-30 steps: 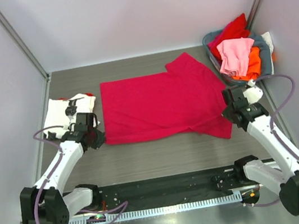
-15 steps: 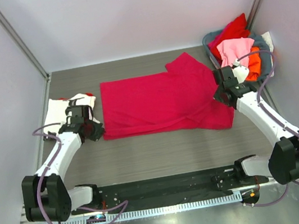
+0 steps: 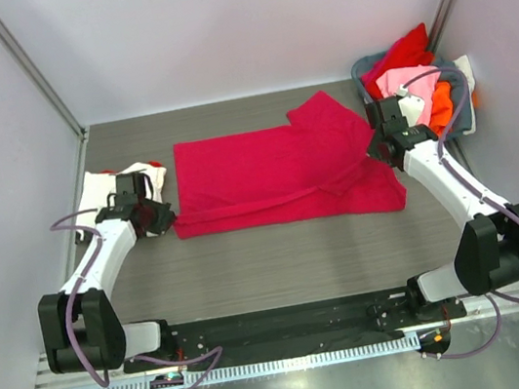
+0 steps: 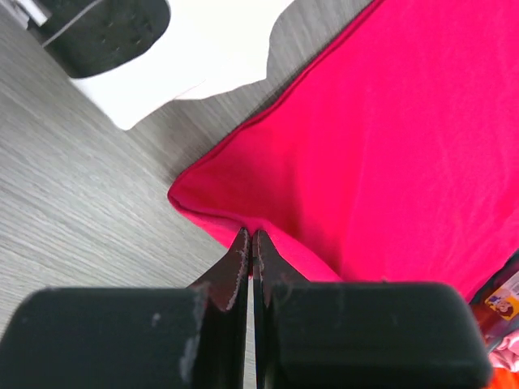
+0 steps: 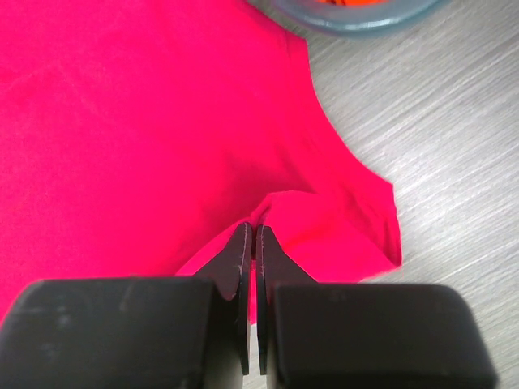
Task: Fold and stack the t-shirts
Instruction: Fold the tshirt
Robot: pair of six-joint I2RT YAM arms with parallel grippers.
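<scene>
The left gripper (image 4: pixel 251 243) was clenched on the near-left hem of the crimson t-shirt (image 3: pixel 266 174), whose cloth spread ahead and to the right of its tips over the bench (image 3: pixel 280 260). The right gripper (image 5: pixel 251 237) was clamped on a raised fold by the shirt's right sleeve, with most of the cloth ahead and to its left. The white t-shirt (image 3: pixel 96 191) lay ahead-left of the left gripper's tips.

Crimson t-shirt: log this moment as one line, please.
step: fold crimson t-shirt | left gripper: shut on near-left corner | right gripper: shut on right side | white t-shirt: lies to its left
</scene>
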